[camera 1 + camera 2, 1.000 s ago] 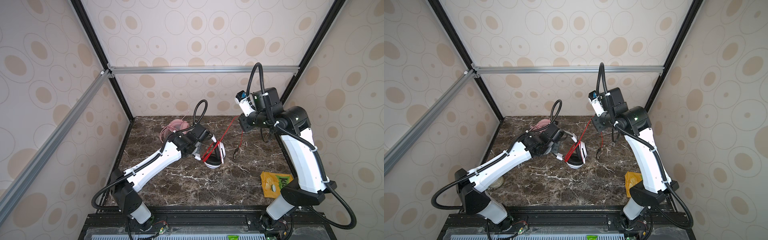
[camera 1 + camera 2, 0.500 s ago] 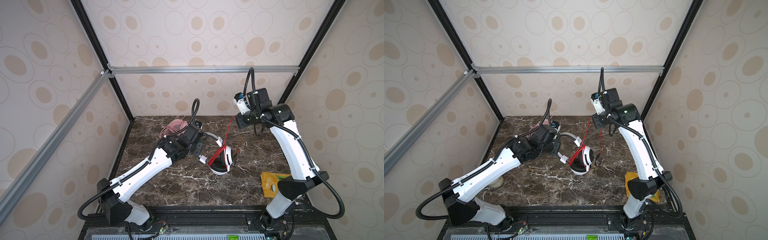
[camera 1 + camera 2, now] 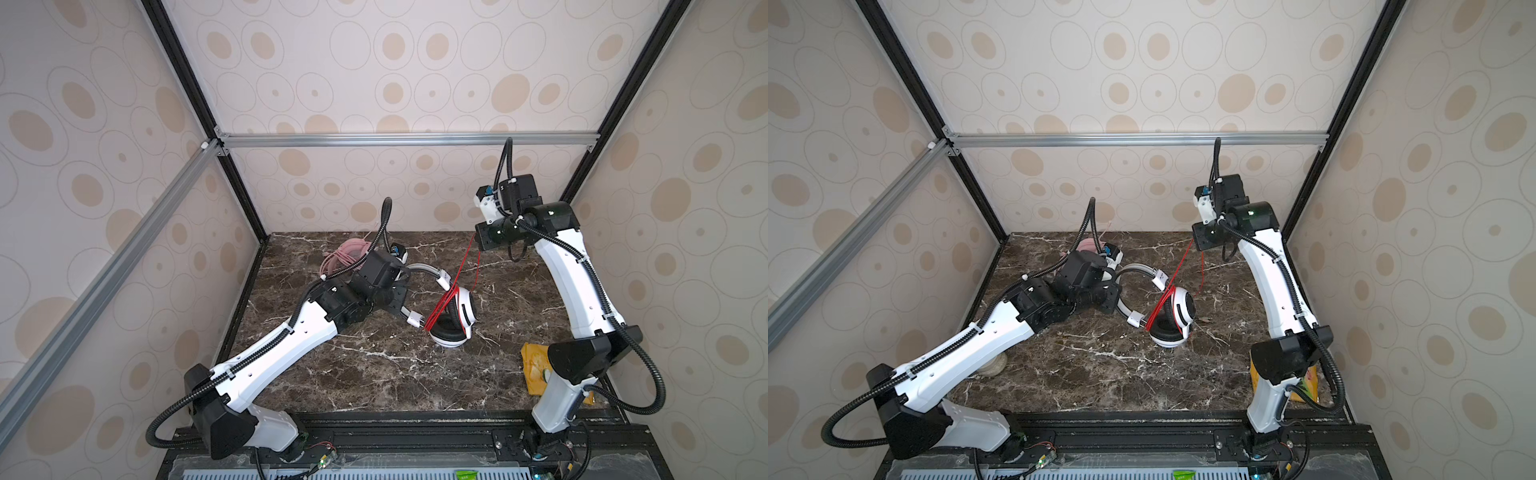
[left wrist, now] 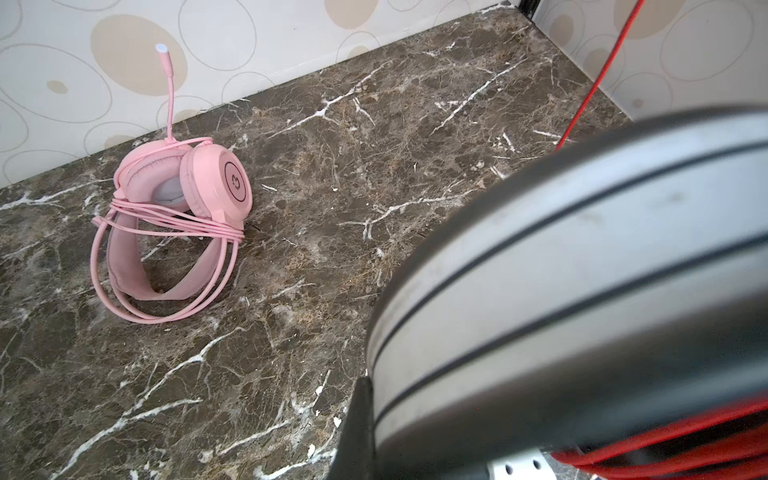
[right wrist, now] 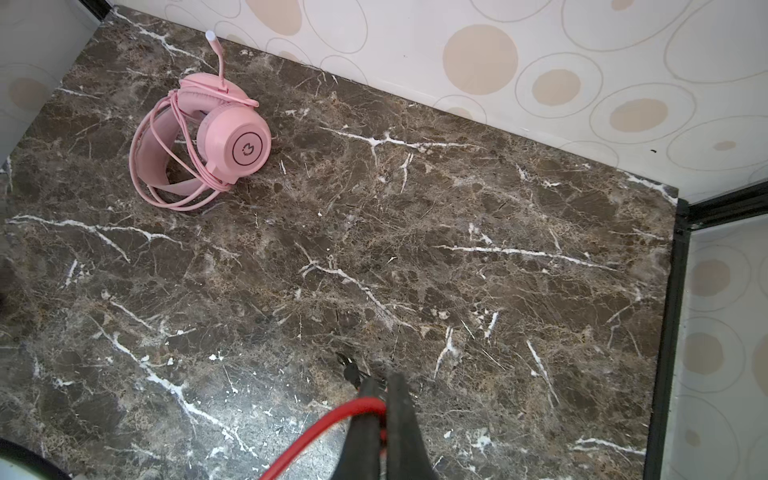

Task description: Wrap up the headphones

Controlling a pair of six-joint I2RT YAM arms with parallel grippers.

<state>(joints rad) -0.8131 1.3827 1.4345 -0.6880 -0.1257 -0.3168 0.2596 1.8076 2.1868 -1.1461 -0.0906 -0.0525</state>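
Fingers [image 5: 405,436] of the right gripper [image 5: 382,380] are pinched together on the red cable [image 5: 365,401]. That arm stands high at the right of both top views, its wrist bent toward the centre. The cable runs taut down to the white-and-black headset [image 3: 455,320] at mid-frame and crosses it in several turns. The left gripper [image 3: 401,293], on an arm reaching low over the marble table [image 3: 374,374], is clamped on the silver headband [image 4: 582,270]. The pink headset [image 5: 199,141], its cable wrapped around it, lies in the upper left of the right wrist view.
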